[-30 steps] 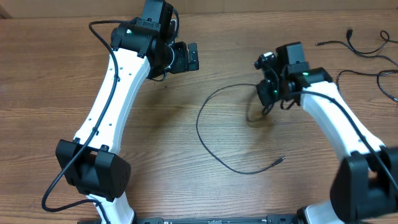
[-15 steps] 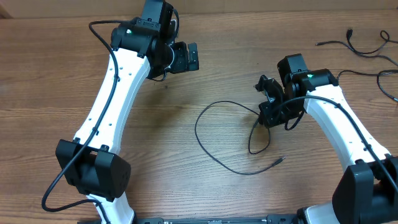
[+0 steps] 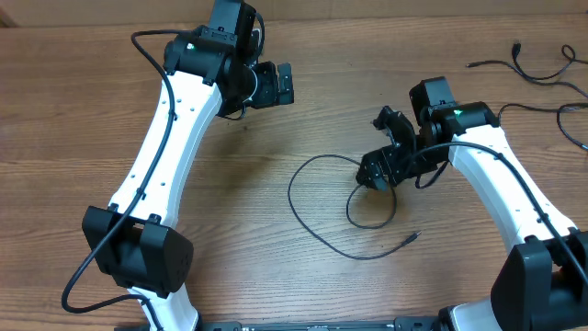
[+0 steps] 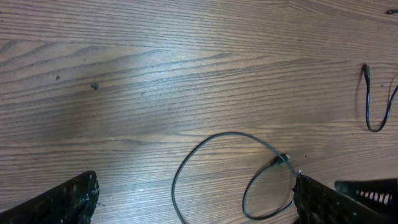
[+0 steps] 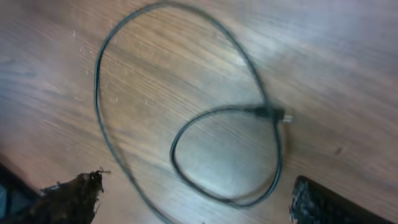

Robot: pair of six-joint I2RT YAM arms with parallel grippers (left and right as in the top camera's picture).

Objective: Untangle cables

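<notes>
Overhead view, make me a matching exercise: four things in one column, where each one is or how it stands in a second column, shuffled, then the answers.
Things
1. left claw
2. right claw
3. looped cable
4. spare cables

Places or states
A. at the top right edge of the table
B. open, above bare wood, apart from the cables
C. lying mid-table, one end curled into a small loop
D. open, right above the small loop

Pairs: 1-B; 2-D; 3-C; 4-A
</notes>
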